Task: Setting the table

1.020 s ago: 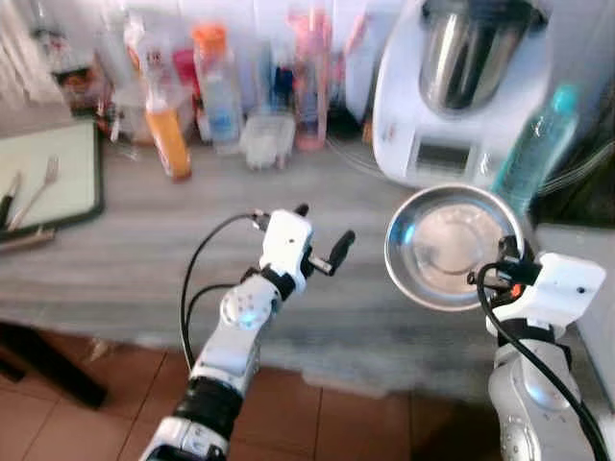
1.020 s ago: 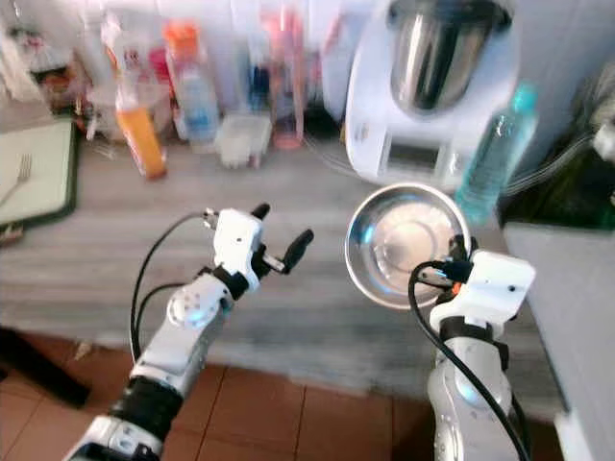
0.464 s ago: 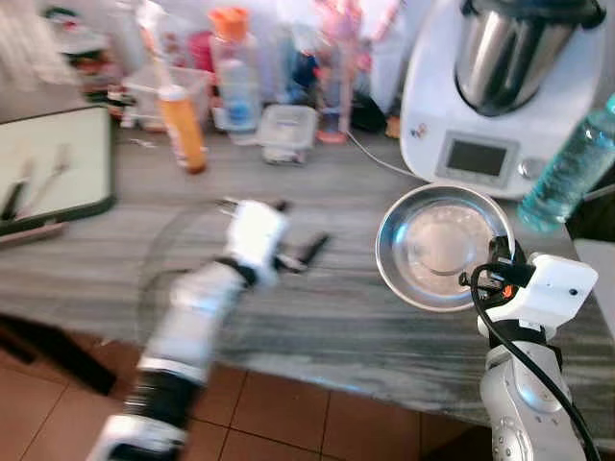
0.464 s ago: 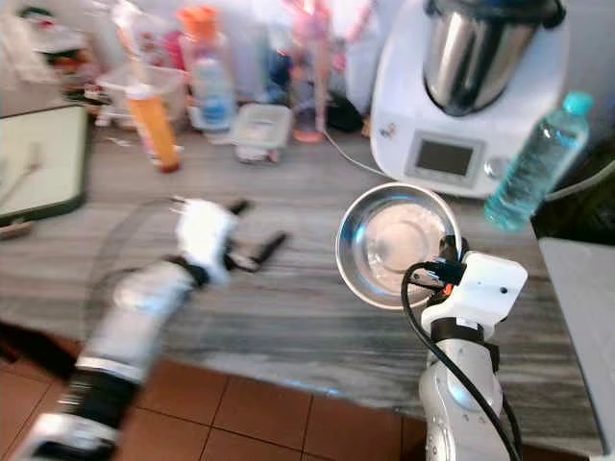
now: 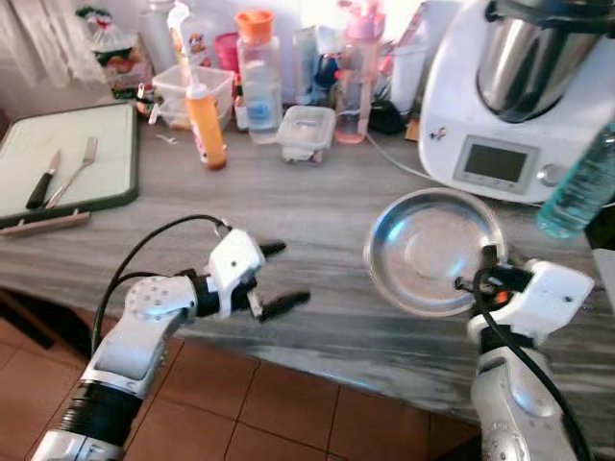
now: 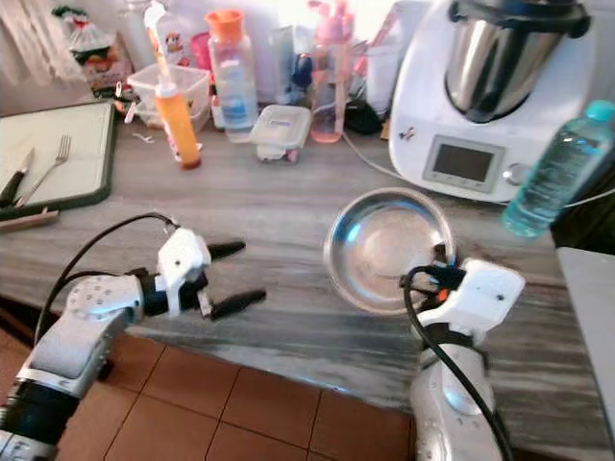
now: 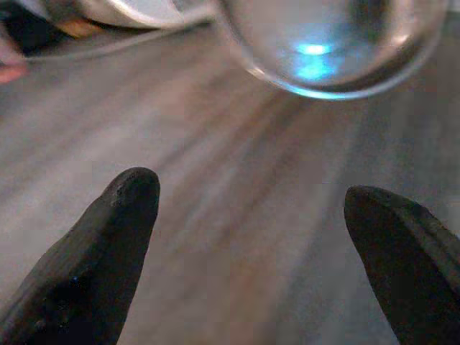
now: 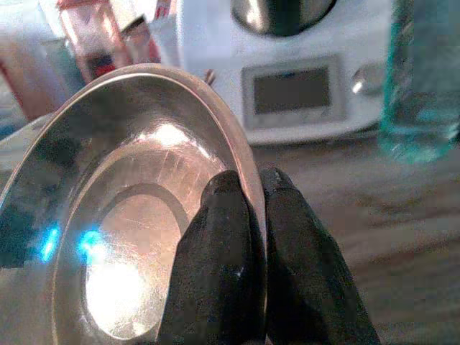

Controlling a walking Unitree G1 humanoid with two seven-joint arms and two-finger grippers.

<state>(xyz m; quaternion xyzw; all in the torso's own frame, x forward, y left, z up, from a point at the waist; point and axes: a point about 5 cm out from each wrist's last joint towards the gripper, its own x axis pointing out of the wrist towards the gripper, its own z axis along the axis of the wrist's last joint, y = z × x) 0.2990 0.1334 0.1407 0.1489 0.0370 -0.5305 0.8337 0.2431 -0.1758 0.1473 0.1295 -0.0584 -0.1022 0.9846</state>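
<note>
My right gripper [image 5: 478, 281] is shut on the right rim of a shiny steel bowl [image 5: 428, 248], holding it tilted just above the grey wooden counter [image 5: 317, 202]. The right wrist view shows both black fingertips [image 8: 223, 215] pinching that rim, with the steel bowl [image 8: 122, 237] spreading out beyond them. To the left of the bowl, my left gripper [image 5: 279, 277] hovers open and empty over the counter's front edge. In the left wrist view its two fingers [image 7: 108, 237] stand wide apart, pointing toward the steel bowl [image 7: 323, 43].
A white kitchen machine [image 5: 514, 106] and a teal water bottle [image 5: 579, 182] stand behind the bowl. Bottles and plastic boxes [image 5: 250, 82] line the back. A green-rimmed board [image 5: 67, 163] with a fork [image 5: 77, 168] and knife [image 5: 43, 181] lies far left. Below the edge are orange floor tiles [image 5: 288, 423].
The camera has shifted, showing more of the counter's left. My left arm has dropped toward the front edge, still open. The bowl stays in my right gripper.
</note>
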